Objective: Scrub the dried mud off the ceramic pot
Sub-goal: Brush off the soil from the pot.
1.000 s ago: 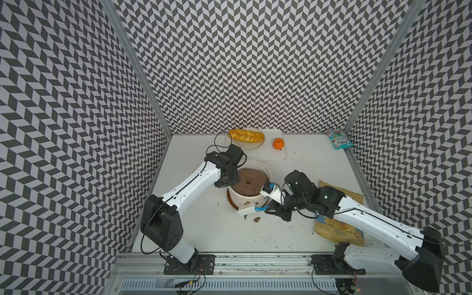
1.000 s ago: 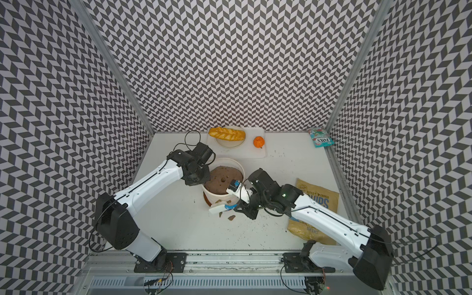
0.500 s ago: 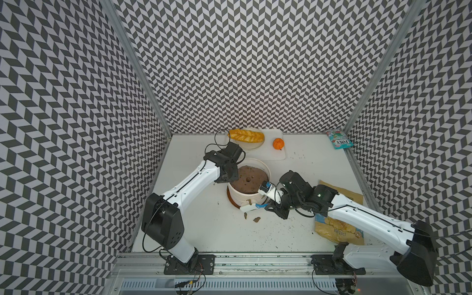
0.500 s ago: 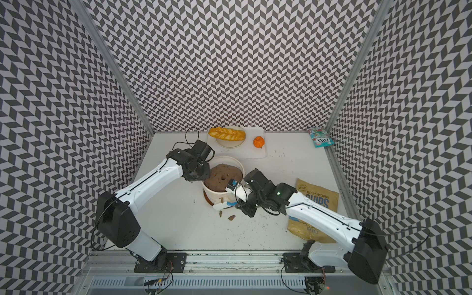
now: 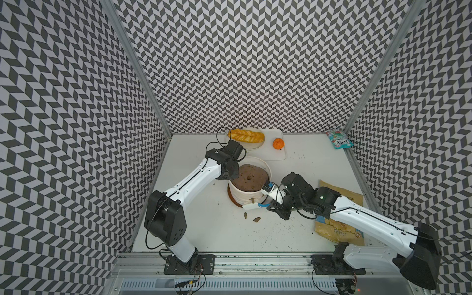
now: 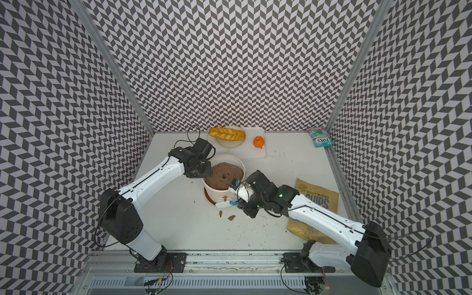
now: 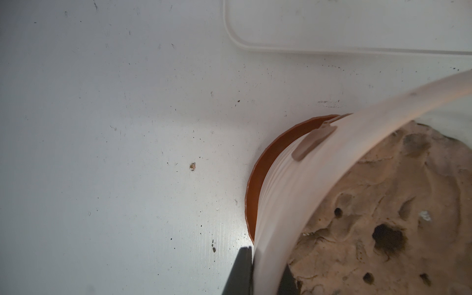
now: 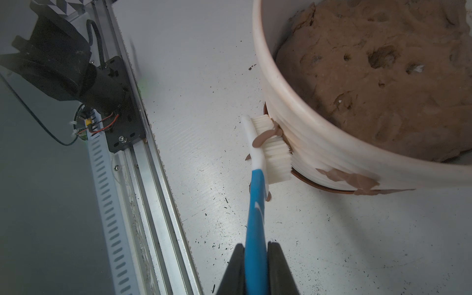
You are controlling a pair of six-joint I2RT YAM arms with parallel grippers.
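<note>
The ceramic pot (image 5: 249, 196) (image 6: 217, 194) is white and ribbed, filled with brown soil, and stands on a terracotta saucer (image 7: 258, 176). My left gripper (image 7: 265, 260) (image 5: 231, 176) is shut on its far left rim (image 7: 293, 184), one finger outside and one inside. My right gripper (image 8: 256, 246) (image 5: 270, 205) is shut on the blue handle of a brush (image 8: 258, 204) (image 6: 223, 204). The brush's white bristles press against the pot's near wall (image 8: 319, 143). Dried mud (image 8: 352, 178) streaks that wall, and a smear sticks to the brush head (image 8: 267, 135). Two mud flakes (image 5: 256, 219) (image 6: 231, 217) lie on the table below.
A bread loaf on a plate (image 5: 246, 135) and an orange (image 5: 278, 143) sit on a white board (image 5: 275, 153) behind the pot. A chips bag (image 5: 342, 201) lies under my right arm. A candy packet (image 5: 339, 139) is at the back right. Dark crumbs speckle the table.
My right arm has shifted a little toward the pot, sliding the brush along the near wall. The left gripper has stayed on the rim.
</note>
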